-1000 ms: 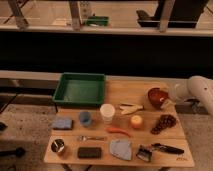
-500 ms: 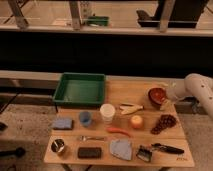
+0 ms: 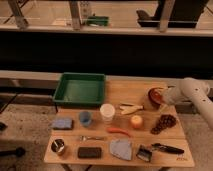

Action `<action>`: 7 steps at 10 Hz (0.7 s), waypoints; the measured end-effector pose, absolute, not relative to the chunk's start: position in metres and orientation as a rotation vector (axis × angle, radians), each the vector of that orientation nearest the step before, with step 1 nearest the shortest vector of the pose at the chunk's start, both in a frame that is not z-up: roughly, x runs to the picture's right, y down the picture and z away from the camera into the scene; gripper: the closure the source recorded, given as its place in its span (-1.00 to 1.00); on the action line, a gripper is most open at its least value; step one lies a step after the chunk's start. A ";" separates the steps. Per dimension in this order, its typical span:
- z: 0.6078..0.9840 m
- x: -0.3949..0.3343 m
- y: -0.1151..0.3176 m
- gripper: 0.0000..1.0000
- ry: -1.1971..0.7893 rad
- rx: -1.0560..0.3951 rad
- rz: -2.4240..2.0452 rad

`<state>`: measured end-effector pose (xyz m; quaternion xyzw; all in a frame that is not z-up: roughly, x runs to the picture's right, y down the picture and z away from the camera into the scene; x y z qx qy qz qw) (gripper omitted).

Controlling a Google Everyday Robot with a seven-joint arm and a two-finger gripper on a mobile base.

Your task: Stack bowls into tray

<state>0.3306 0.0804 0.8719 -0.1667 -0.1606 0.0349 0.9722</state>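
On the counter (image 3: 127, 89) the tray (image 3: 59, 91) is sitting at the back left corner, and its green floor is showing across the whole inside. The red bowl (image 3: 154, 95) is resting upright near the back right, well apart from the tray, with bare wood lying between them. An orange patch is showing inside the bowl, but what it is cannot be told. A dark edge is showing along the bowl's left side, and whether that is a second bowl cannot be told. The white arm (image 3: 196, 94) is reaching in from the right, and the end effector (image 3: 163, 99) is hovering at the right rim of the red bowl with its fingers spread. Whether they are touching the rim cannot be told. In front of the tray, the white cup (image 3: 107, 113) is standing upright with a pale inside showing. The blue cup (image 3: 85, 118) is standing just beside it on the left, its contents hidden. A small tin (image 3: 58, 146) is standing at the front left corner, its inside too dark to read. An orange fruit (image 3: 136, 121) and a dark bunch of grapes (image 3: 164, 123) are lying in front of the bowl.
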 end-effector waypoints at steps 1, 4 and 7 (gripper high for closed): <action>0.876 0.329 0.082 -0.60 -0.330 -0.343 0.074; 0.897 0.322 0.082 -0.36 -0.351 -0.351 0.081; 0.904 0.332 0.082 0.24 -0.335 -0.352 0.095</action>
